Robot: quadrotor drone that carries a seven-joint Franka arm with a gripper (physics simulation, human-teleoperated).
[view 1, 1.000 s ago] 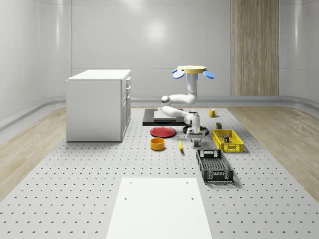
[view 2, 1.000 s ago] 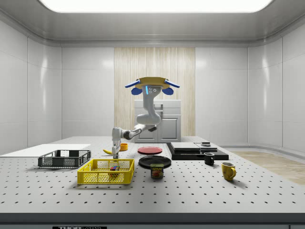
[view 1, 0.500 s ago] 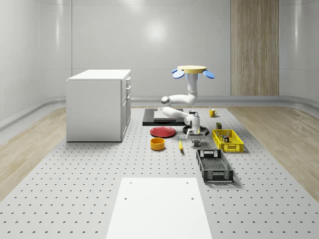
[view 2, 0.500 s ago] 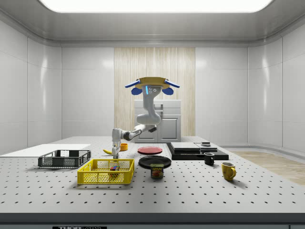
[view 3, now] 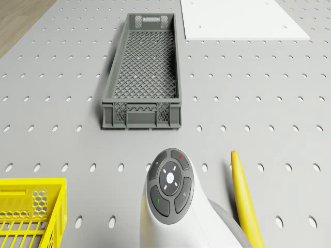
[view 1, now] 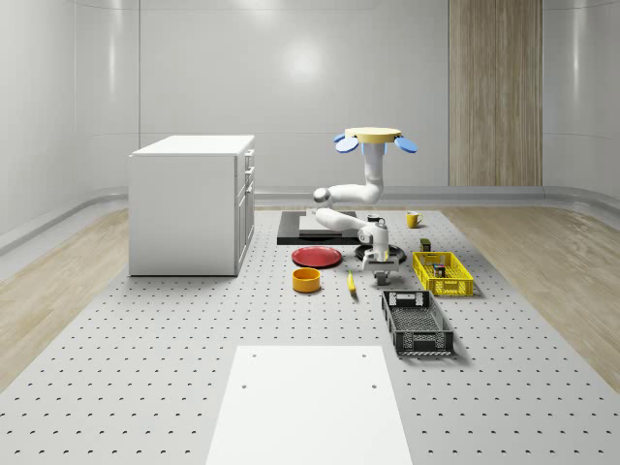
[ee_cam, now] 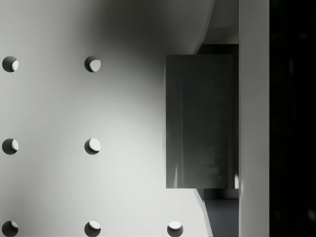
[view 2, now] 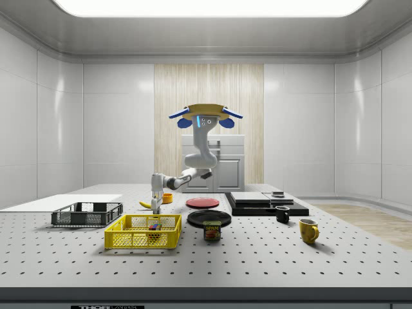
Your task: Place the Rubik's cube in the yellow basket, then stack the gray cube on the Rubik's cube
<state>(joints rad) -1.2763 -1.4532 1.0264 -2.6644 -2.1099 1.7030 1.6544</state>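
Drone (view 1: 376, 138) hovers over the table (view 1: 145, 368). Its gripper (view 1: 381, 275) hangs low between one banana (view 1: 351, 283) and the yellow basket (view 1: 453, 287), which has the Rubik's cube (view 2: 153, 226) inside. The gray cube (ee_cam: 200, 121) is right at the claw, but I can't tell if it's gripped. Nearby: one gray crate (view 1: 417, 325), one red plate (view 1: 317, 257), one orange bowl (view 1: 306, 280), and two mugs, a black mug (view 2: 282, 214) and a yellow mug (view 2: 308, 230).

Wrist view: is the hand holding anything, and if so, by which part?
It seems to hold the gray cube, gripped by two opposite sides in the hand, just above the table.
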